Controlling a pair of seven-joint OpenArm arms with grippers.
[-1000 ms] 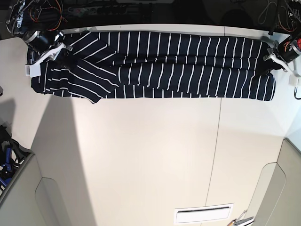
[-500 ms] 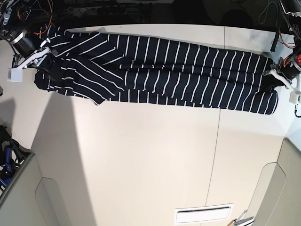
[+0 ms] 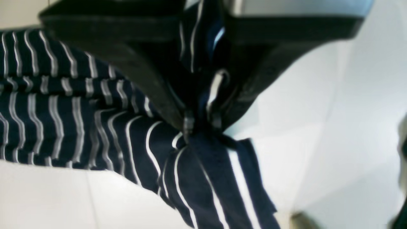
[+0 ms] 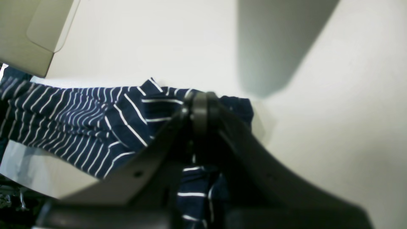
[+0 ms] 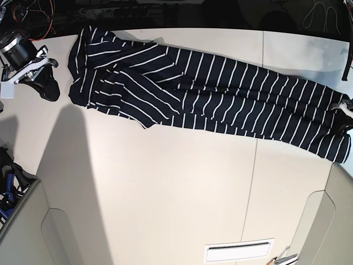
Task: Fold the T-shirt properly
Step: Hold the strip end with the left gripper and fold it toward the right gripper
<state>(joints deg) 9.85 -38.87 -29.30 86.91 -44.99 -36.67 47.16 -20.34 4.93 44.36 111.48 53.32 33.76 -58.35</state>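
Observation:
The T-shirt [image 5: 220,105], dark navy with thin white stripes, lies stretched in a long slanted band across the far half of the table, high at the left and lower at the right. My right gripper [image 5: 48,87] sits at its left end. In the right wrist view that gripper [image 4: 203,98] is shut and empty, with striped cloth [image 4: 79,121] lying beyond its black fingers. My left gripper [image 5: 343,113] is at the right end near the table edge. The left wrist view shows it [image 3: 202,122] shut on a bunched corner of the shirt [image 3: 79,127].
The white table [image 5: 165,193] has a seam [image 5: 255,165] running front to back. A white slotted plate [image 5: 239,252] lies near the front edge. Grey panels stand at the front left [image 5: 33,232] and front right [image 5: 325,221]. Cables [image 5: 38,11] crowd the back left.
The shirt has swung from level to slanted. Its right end went down and right with my left gripper. My right gripper drifted left and down, and the left end spread out.

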